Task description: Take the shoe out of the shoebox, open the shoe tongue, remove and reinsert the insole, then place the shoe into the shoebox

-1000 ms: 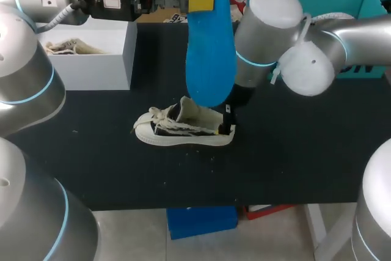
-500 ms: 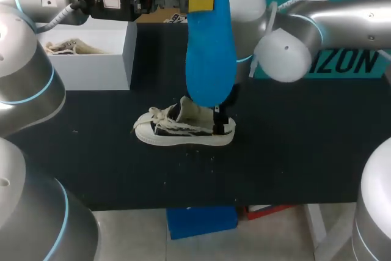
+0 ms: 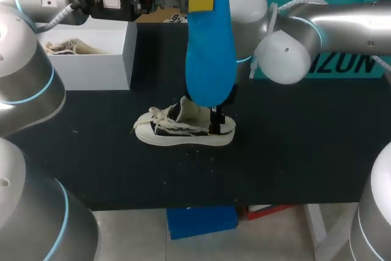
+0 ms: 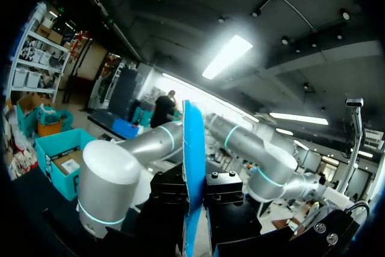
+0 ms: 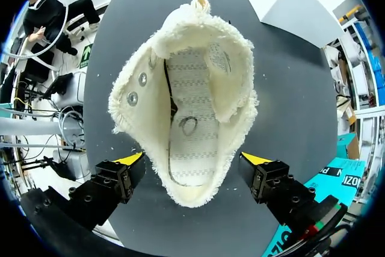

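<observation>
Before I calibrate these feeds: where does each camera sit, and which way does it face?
Head view: above and behind the robot, looking down on the table; left arm and right arm enter from the sides.
Left wrist view: on the left wrist, facing into the room; left end effector clamps the blue insole edge-on.
Right wrist view: on the right wrist, looking down into the shoe; right end effector, open, straddles its heel.
Shared: head and right wrist views show the shoe; head and left wrist, the insole.

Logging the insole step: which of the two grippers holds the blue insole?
The left gripper: it is shut on the blue foam insole, held upright over the cream canvas shoe. The right gripper is open, straddling the shoe's heel.
</observation>
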